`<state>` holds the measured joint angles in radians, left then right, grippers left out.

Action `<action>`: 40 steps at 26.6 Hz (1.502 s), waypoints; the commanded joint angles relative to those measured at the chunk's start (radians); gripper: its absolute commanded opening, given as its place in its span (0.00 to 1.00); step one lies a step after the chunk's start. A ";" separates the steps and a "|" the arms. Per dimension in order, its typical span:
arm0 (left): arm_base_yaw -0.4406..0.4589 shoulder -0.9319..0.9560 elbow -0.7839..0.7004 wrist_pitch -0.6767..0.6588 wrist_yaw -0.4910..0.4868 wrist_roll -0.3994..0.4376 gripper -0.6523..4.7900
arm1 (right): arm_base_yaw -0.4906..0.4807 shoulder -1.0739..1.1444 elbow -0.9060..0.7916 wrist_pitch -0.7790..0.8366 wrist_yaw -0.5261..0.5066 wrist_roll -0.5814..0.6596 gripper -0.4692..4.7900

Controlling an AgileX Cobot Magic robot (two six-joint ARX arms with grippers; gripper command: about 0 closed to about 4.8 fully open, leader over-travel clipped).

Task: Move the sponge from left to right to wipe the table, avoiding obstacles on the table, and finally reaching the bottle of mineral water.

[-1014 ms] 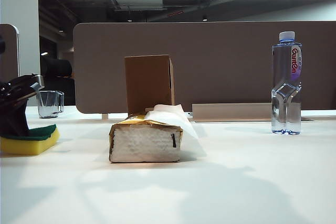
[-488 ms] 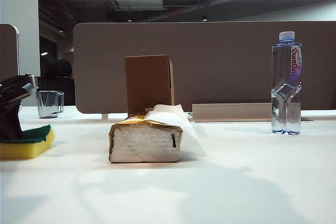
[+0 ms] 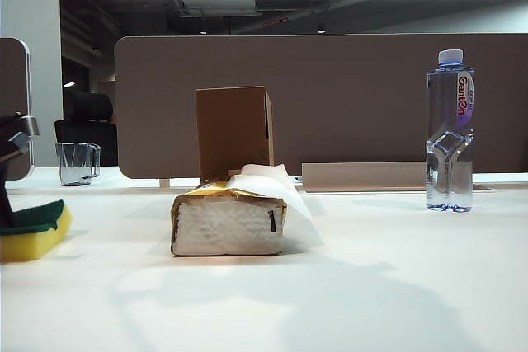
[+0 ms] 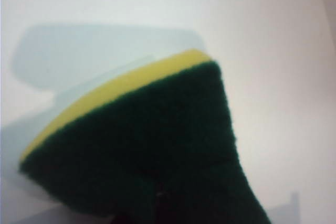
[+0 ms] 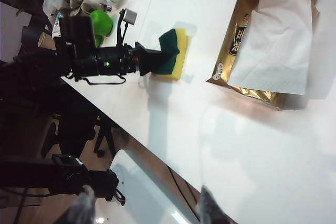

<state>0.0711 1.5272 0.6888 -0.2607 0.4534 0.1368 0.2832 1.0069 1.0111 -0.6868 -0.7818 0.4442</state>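
Your left gripper has pulled the sponge back toward the left edge of the table. A moment ago more of the sponge showed in the exterior view; now part of it is cut off at the side. That is the wrong way for wiping. The bottle of mineral water stands far off by the right back edge, so I think you are only lining up for the start.

The left gripper is shut tight on the sponge, pinching the green top. The sponge sits flat on the table, yellow side down, green side up. Its long side looks to run along the left edge, not toward the bottle.

The tissue pack lies in the middle of the table, with the brown box just behind it. You will need to steer around both of them.

Your right gripper hangs above the table with its two fingers wide apart. It holds nothing.
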 commanded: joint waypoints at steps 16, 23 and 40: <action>-0.039 -0.372 -0.319 -0.179 -0.057 -0.251 0.11 | 0.001 -0.076 0.005 -0.085 -0.048 -0.033 0.58; -0.191 -0.397 -0.332 -0.170 -0.136 -0.364 0.11 | 0.001 -0.132 0.005 -0.174 -0.047 -0.047 0.58; -0.364 -0.396 -0.387 -0.147 -0.153 -0.465 0.11 | 0.001 -0.214 0.005 -0.246 -0.040 -0.060 0.58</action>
<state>-0.2821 1.1053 0.3431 -0.2180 0.2123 -0.3168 0.2832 0.7944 1.0115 -0.9344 -0.8192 0.3931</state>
